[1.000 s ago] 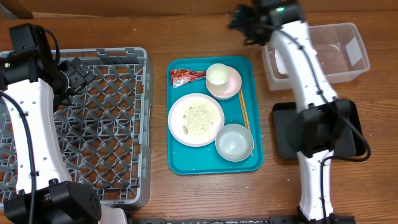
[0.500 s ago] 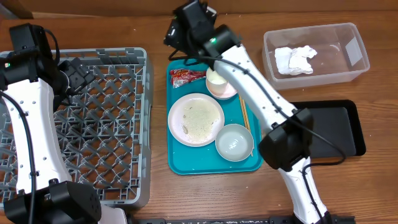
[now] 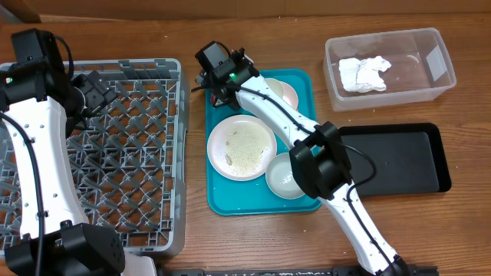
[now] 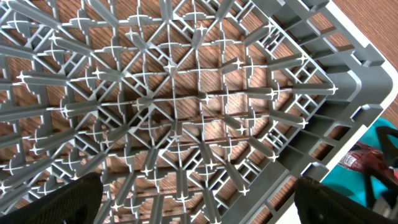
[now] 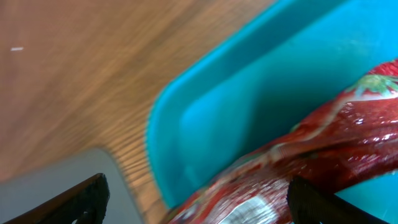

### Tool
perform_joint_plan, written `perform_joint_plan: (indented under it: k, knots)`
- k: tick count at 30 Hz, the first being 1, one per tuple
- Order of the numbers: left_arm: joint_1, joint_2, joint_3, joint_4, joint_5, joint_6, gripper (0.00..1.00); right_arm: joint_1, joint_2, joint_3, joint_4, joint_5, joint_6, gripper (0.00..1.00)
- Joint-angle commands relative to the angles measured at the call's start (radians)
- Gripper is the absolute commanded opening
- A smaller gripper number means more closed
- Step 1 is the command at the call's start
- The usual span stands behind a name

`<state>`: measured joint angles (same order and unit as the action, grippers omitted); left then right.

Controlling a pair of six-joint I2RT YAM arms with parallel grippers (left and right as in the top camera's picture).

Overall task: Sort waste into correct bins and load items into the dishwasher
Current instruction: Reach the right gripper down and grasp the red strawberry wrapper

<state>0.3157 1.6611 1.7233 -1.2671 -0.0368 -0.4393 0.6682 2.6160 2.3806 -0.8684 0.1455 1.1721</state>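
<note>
The red shiny wrapper [image 5: 311, 162] lies in the back-left corner of the teal tray [image 3: 230, 203]. My right gripper [image 3: 219, 77] hangs low over it, open, with the wrapper between its fingers [image 5: 199, 205]. The arm hides the wrapper in the overhead view. The crumpled white napkin [image 3: 364, 73] lies in the clear tub [image 3: 430, 84]. The black tray [image 3: 399, 161] is bare. The white plate [image 3: 217, 146] holds whitish crumbs [image 3: 245, 146]. The pale bowl [image 3: 288, 176] and pinkish saucer [image 3: 290, 93] sit on the teal tray. My left gripper [image 3: 92, 88] is open and empty over the grey rack [image 3: 130, 192].
My right arm stretches across the teal tray and covers the cup and the chopsticks. The left wrist view looks down on the rack's lattice [image 4: 186, 106], with the wrapper [image 4: 367, 158] at its right edge. Bare wood lies between the tray and the bins.
My right arm has swung left from the clear tub to the teal tray's back-left corner and come down over the wrapper. The napkin now lies in the tub. The left arm has not moved.
</note>
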Motion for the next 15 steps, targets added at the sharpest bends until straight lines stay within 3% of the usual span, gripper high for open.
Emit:
perform_joint_plan:
  k: [1,5,11,15]
  knots:
    - [-0.002,0.005,0.022,0.000,0.005,-0.010,1.00,-0.002,-0.004,0.003,0.007,0.015,0.033,0.93]
    - [-0.002,0.005,0.022,0.000,0.005,-0.010,1.00,-0.002,-0.003,-0.003,0.004,0.015,0.033,0.85]
    - [-0.002,0.005,0.022,0.001,0.005,-0.010,1.00,-0.002,-0.003,-0.019,-0.002,0.015,0.033,0.63]
    - [-0.002,0.005,0.022,0.000,0.005,-0.011,1.00,-0.001,-0.003,-0.022,-0.004,0.010,0.032,0.38]
